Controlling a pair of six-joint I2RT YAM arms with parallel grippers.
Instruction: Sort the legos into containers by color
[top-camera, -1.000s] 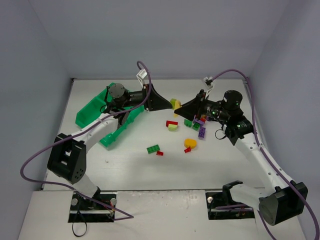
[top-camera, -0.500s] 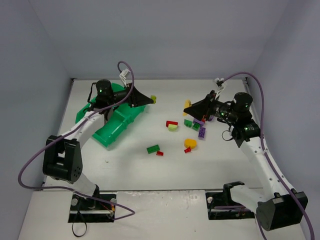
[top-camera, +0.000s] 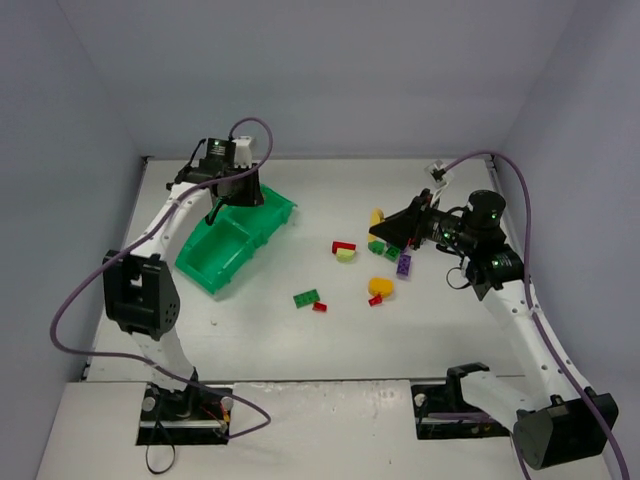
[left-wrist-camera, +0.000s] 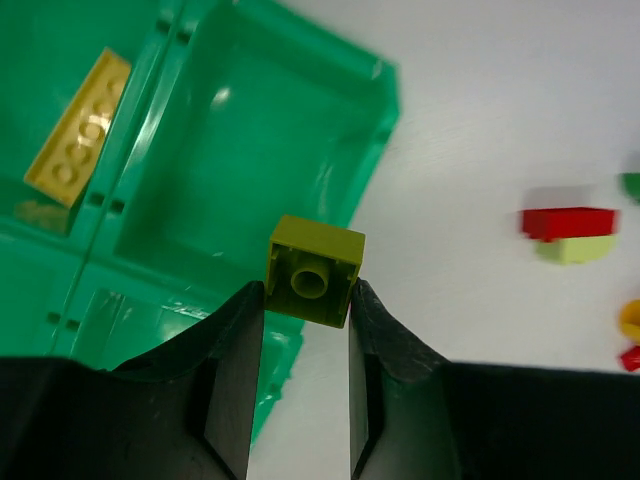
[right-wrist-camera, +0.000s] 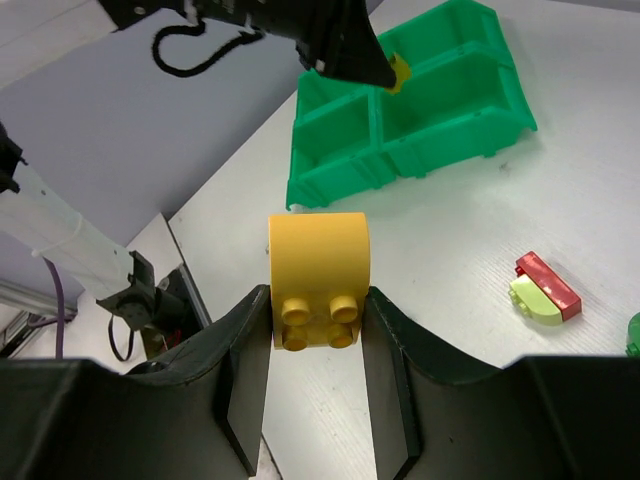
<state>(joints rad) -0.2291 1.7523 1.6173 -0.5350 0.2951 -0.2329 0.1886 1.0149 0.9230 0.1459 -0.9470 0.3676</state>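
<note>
Swinging back from the middle of the surface (top-camera: 280, 330), the left hand (top-camera: 240, 197) now hangs over the far end of the tray (top-camera: 215, 262), while the right hand (top-camera: 379, 231) has drawn slightly right, carrying a yellow brick (top-camera: 376, 215). Loose legos lie between the arms: a green brick (top-camera: 307, 297), a purple brick (top-camera: 404, 263), and a red and lime pair (top-camera: 344, 250).

Left wrist: the fingers are closed on an olive brick (left-wrist-camera: 316, 270), stud hole facing the camera, above the tray's near wall. A long yellow brick (left-wrist-camera: 78, 128) lies in the upper-left compartment.

Right wrist: the fingers clamp the round-topped yellow brick by its sides, well apart from the tray; the red and lime pair sits on the surface to the right of the held brick.
</note>
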